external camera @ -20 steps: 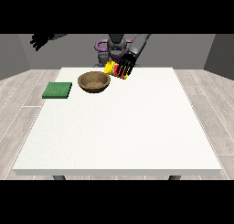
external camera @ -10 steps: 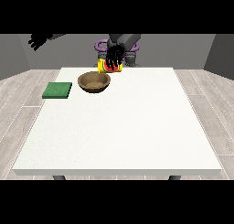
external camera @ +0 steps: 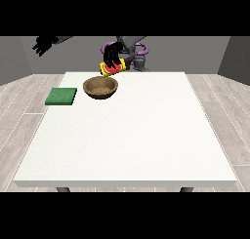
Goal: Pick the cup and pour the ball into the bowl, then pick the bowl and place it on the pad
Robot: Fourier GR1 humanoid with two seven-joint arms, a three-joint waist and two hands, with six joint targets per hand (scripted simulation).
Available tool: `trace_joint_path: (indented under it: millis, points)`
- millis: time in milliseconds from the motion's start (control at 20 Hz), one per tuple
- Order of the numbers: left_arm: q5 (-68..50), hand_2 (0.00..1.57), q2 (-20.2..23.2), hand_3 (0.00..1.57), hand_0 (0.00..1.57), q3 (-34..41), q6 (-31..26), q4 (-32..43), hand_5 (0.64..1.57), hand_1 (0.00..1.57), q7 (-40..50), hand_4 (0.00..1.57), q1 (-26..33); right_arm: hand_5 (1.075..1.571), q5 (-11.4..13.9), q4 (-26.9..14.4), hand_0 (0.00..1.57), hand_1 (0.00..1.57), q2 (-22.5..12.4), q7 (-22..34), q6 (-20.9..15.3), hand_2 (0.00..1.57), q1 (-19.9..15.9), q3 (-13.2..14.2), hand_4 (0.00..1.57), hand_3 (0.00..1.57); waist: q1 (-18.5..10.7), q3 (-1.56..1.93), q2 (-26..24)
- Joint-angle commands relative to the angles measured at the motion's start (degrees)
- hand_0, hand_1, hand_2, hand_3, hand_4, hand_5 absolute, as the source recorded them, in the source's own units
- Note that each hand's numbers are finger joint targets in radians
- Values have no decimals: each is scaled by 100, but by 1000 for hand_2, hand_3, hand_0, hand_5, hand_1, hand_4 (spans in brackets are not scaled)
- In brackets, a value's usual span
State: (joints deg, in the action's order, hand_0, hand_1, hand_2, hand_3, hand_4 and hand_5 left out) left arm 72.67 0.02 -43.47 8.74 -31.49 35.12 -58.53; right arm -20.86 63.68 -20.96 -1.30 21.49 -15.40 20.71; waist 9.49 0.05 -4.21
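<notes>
— Looking at the far end of the table, what do you have?

— I have the hand at the view's right up above the table, its fingers curled round the cup. That cup is yellow and red, tipped well over on its side, with its mouth end pointing toward the view's left and down. It hangs just above the far rim of the bowl, not touching it as far as I can judge.

— And the ball?

— I cannot make out the ball; whether it sits in the cup or in the bowl I cannot tell.

— Where is the bowl itself?

— I see the brown bowl standing upright on the table, near the far edge and toward the view's left. The green pad lies flat just beside it, further to the view's left, near the table's left edge, and the two are apart.

— The other hand?

— I see the hand at the view's left raised high, well apart from everything and off past the table's far left corner. It holds nothing; its fingers look spread and relaxed
</notes>
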Motion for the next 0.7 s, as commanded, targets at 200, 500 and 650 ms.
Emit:
trace_joint_path:
  millis: [200, 500, 650]
  points:
    - [53, 1102, 83, 1542, 0, 137, -560, -878, 1571, 0, -290, 1109, 230, 1553, 160, -35, 0, 0, 90, 247, -416, 0, 23, -83, 737, 178, -473, -6, -288]
    - [-1631, 1508, 766, 1149, 1040, 1745, 902, -1681, 1562, 1040, -972, 1316, 913, 1551, 213, 40, 0, 0, 160, -17, -513, 0, 502, 46, 740, 107, -777, -34, -396]
    - [-2825, 936, 913, 669, 635, 2826, 1163, -2188, 1545, 635, -1439, 1285, 960, 1559, 196, 73, 0, 0, 173, 48, -667, 0, 388, 90, 777, 132, -1096, -74, -375]
